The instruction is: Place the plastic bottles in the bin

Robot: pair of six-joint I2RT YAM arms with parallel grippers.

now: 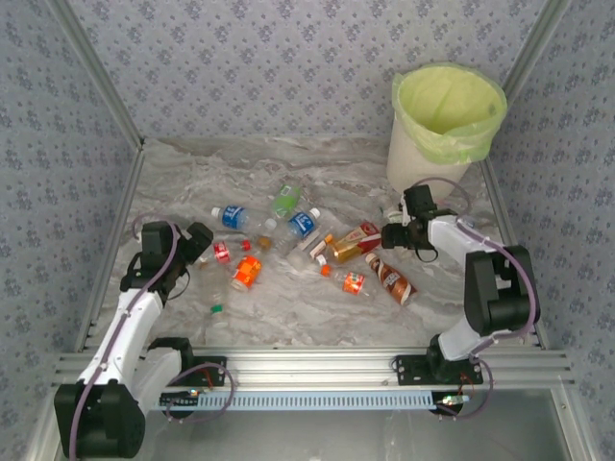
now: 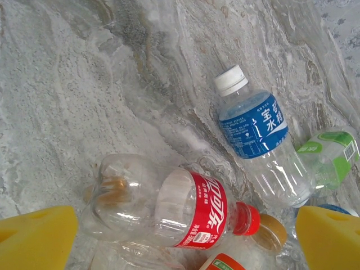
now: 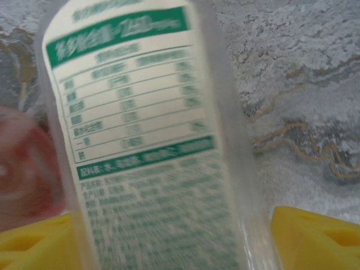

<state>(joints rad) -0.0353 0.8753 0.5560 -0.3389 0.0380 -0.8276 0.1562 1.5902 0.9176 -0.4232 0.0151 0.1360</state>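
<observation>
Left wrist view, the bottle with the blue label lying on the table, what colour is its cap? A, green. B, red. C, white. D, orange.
C: the blue-labelled bottle ends in a ribbed white cap at its upper end.

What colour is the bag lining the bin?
Pale yellow-green bag, folded over the white bin; the top external view shows it best.

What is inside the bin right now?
Inside the bin, its pale yellow-green bag shows, with no bottle on the visible part. The bottom is hidden behind the near rim.
</observation>
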